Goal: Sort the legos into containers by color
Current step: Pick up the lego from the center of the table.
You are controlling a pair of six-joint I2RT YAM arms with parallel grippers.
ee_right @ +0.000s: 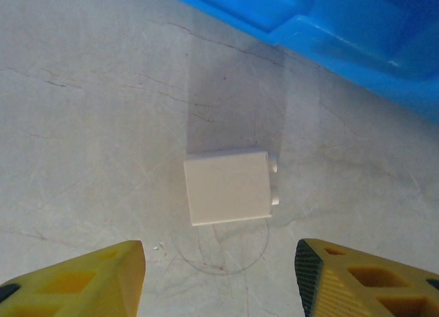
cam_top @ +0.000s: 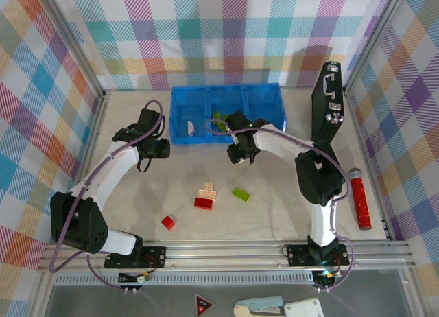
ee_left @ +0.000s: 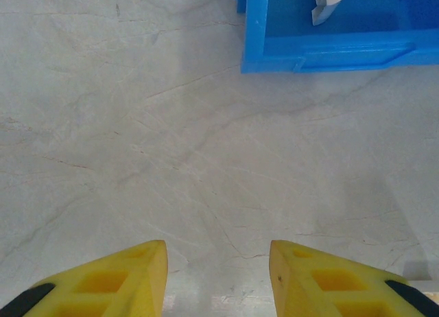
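Right gripper (ee_right: pixel 219 256): yellow fingers spread wide with nothing between them, hovering low over a cream brick (ee_right: pixel 230 186) that lies just past the fingertips. Left gripper (ee_left: pixel 218 252): fingers likewise apart and empty above the bare table (ee_left: pixel 137 138), close to the left corner of the blue tray (ee_left: pixel 322 56).

Loose stock, nearest first:
- small red brick (cam_top: pixel 168 222), alone near the arm bases.
- larger red brick (cam_top: pixel 204 203) with a cream piece (cam_top: pixel 207 191) touching its far side. Whether the two are stacked or merely abutting, I cannot tell.
- lime green brick (cam_top: pixel 241 193), just right of that pair.
- the cream brick under the right gripper, on its side with two studs pointing right, near the tray's front wall.

Sorted stock: a white piece (ee_left: pixel 328 5) in the tray's left compartment and green pieces (cam_top: pixel 219 116) in the middle one.

Beyond, at right: black case (cam_top: pixel 328 101) standing on edge and a red cylinder (cam_top: pixel 360 197).

Handling, by my estimate: light, rigid and not fragile, with smooth faces that may slip. It is best pinched across the two flat long sides, clear of the studs.

Obscured: the right arm crosses the tray's front, so the green pieces cannot be counted. The cream brick's underside is hidden. The white piece is cut off by the frame edge.
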